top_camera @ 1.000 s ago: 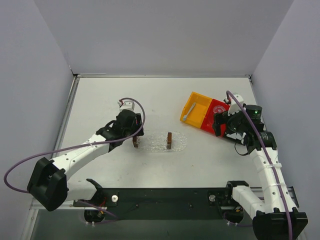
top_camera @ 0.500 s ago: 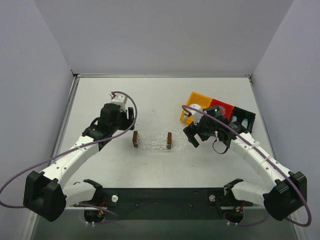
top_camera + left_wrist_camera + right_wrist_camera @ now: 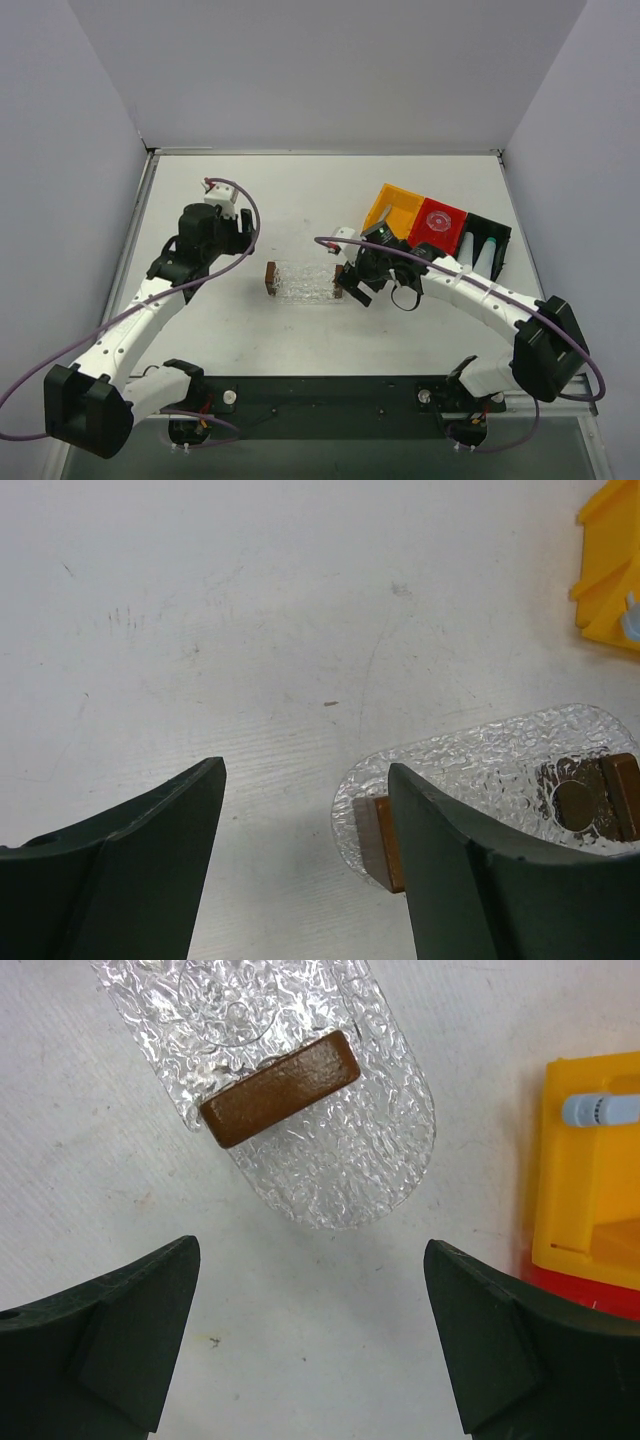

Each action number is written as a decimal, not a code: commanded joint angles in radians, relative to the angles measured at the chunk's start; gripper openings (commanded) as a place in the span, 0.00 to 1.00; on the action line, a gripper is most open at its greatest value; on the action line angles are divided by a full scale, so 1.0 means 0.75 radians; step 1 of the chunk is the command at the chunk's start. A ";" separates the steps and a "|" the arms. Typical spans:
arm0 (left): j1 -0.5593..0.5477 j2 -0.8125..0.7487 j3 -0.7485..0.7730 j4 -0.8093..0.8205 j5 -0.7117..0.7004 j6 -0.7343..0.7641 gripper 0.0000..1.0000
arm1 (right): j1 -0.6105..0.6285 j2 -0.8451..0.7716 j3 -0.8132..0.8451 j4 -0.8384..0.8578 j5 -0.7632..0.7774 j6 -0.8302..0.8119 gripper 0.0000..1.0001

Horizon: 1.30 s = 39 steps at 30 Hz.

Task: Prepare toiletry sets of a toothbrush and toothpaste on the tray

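Hovering over the right end of the tray (image 3: 370, 1160), the right pincer (image 3: 310, 1250) gapes empty; the left pincer (image 3: 305, 770) is open too. With the toothbrush (image 3: 600, 1110) in the yellow bin (image 3: 580, 1210), a dip here could topple the block (image 3: 280, 1090) or shove the tray.

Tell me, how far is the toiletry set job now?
Done: nothing; the tray holds only two brown blocks. In hand: nothing; the left end effector and right end effector are open, empty. Left: move the toothbrush and toothpaste onto the tray.
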 commanded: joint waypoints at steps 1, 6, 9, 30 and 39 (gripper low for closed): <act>0.023 -0.040 0.011 0.072 -0.007 0.020 0.77 | 0.046 0.058 0.048 0.074 0.024 -0.004 0.88; 0.054 -0.056 0.003 0.087 -0.011 0.009 0.78 | 0.087 0.131 0.058 0.107 0.038 0.000 0.88; 0.072 -0.067 -0.004 0.093 -0.013 0.007 0.78 | 0.095 0.164 0.073 0.122 0.038 0.006 0.88; 0.101 -0.077 -0.044 0.125 0.012 -0.015 0.78 | 0.101 0.256 0.130 0.171 0.118 0.041 0.88; 0.111 -0.083 -0.055 0.134 0.028 -0.021 0.78 | 0.099 0.128 0.112 0.103 0.122 0.027 0.88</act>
